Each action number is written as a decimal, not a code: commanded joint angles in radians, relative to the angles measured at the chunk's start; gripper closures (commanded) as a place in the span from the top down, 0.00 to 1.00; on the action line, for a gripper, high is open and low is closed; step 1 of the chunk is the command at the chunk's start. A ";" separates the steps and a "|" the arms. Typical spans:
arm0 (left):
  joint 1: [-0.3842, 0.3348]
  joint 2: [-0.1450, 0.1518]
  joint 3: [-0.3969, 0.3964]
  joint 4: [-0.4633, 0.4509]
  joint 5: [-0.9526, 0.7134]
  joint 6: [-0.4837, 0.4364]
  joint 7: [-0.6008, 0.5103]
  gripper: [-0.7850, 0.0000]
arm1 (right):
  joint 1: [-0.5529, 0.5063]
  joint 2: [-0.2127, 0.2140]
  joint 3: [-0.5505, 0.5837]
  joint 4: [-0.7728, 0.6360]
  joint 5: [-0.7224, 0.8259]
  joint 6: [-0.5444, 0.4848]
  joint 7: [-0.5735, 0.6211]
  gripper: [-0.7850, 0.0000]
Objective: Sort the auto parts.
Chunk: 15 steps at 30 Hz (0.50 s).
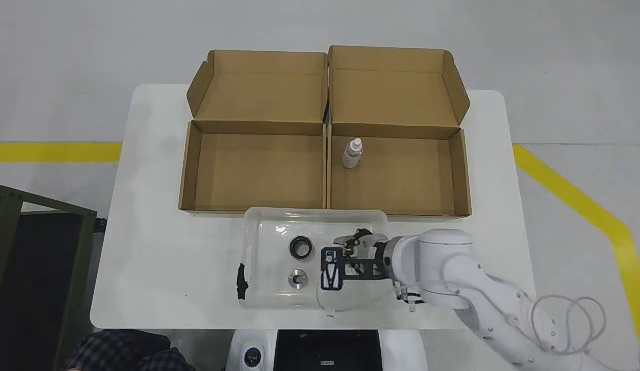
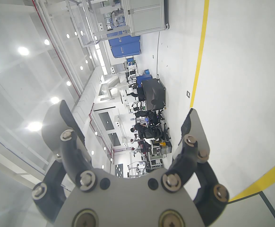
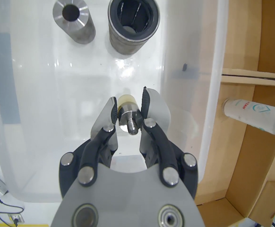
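Small red lettering and a teal emblem are printed on the white cylindrical plastic bottle [image 3: 251,114]; none of it can be read reliably.

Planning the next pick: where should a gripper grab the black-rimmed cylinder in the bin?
Probably its outer wall below the rim, coming straight down: the black-rimmed cylinder stands upright, open end up, with a gap to the steel sleeve.

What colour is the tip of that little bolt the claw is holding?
The bolt's tip is cream; clearest in the right wrist view.
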 commanded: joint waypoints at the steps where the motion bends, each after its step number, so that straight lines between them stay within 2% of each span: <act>1: 0.000 0.000 0.000 0.000 0.000 0.000 0.000 1.00 | -0.020 0.007 0.036 -0.002 0.006 0.003 -0.053 0.00; 13: 0.000 0.000 0.000 0.000 0.000 0.000 0.000 1.00 | -0.135 0.038 0.235 -0.001 0.090 -0.013 -0.393 0.00; 15: 0.000 0.000 0.000 0.000 0.000 0.000 0.000 1.00 | -0.151 0.039 0.273 0.011 0.115 0.019 -0.460 0.00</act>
